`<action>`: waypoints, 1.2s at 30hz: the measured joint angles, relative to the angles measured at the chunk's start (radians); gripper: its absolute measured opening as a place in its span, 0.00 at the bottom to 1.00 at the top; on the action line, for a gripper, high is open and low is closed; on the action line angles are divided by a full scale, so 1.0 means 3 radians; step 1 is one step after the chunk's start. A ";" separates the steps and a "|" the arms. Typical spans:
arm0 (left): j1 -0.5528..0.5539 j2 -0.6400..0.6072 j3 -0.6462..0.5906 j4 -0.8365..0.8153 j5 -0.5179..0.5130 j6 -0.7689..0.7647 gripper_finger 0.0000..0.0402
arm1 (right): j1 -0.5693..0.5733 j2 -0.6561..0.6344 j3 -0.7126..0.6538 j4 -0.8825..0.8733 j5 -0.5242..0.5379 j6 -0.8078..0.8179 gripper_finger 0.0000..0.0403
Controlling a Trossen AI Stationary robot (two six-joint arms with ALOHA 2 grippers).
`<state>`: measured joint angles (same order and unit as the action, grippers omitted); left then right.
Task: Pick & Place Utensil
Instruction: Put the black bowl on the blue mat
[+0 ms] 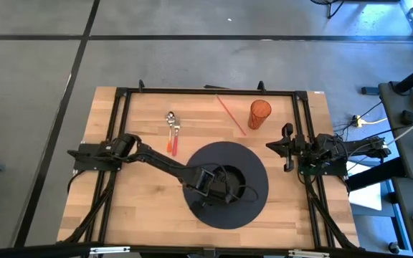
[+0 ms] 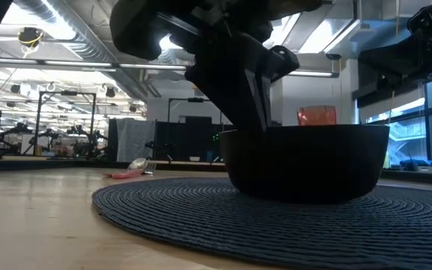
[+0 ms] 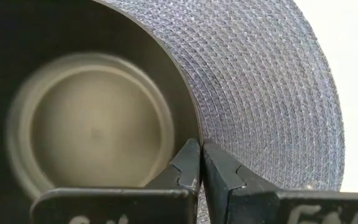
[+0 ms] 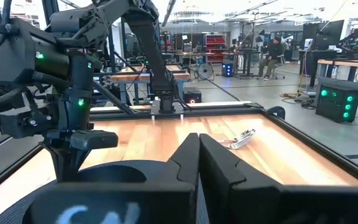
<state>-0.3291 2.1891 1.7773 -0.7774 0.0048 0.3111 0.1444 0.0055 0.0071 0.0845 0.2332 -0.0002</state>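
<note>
Robotics lab: rows of workbenches point(image 4: 328, 62), exposed ducts point(image 2: 66, 30).

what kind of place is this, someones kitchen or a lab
Most likely a robotics lab or workshop, not a kitchen. The wooden table sits in a black metal frame on a concrete floor, and beyond it are rows of workbenches, more robot rigs and a seated person under exposed ceiling ducts.

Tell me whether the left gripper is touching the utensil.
Apart. The high view shows the left gripper over the black bowl, with bare wood between it and the utensil.
</note>
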 joint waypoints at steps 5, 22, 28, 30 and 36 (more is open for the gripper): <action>-0.0006 0.0000 -0.0002 -0.0010 -0.0052 -0.0006 0.01 | 0.0000 0.0000 0.0000 0.0000 0.0000 0.0000 0.03; -0.0004 0.0009 0.0240 -0.0081 0.0047 -0.0127 0.19 | 0.0000 0.0000 0.0000 0.0000 -0.0001 0.0000 0.03; -0.0011 0.0009 0.0382 -0.0112 0.0045 -0.0065 0.27 | 0.0001 0.0000 0.0000 -0.0001 -0.0001 0.0000 0.03; -0.0020 0.0009 0.0465 -0.0228 0.0043 -0.0067 0.29 | 0.0000 0.0000 0.0000 0.0000 -0.0002 0.0000 0.03; -0.0043 0.0005 0.0677 -0.0647 -0.0091 -0.0157 0.32 | 0.0001 0.0000 0.0000 -0.0001 -0.0004 0.0000 0.03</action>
<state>-0.3420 2.1906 1.9804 -0.9715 -0.0226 0.2640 0.1446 0.0055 0.0071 0.0841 0.2321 -0.0002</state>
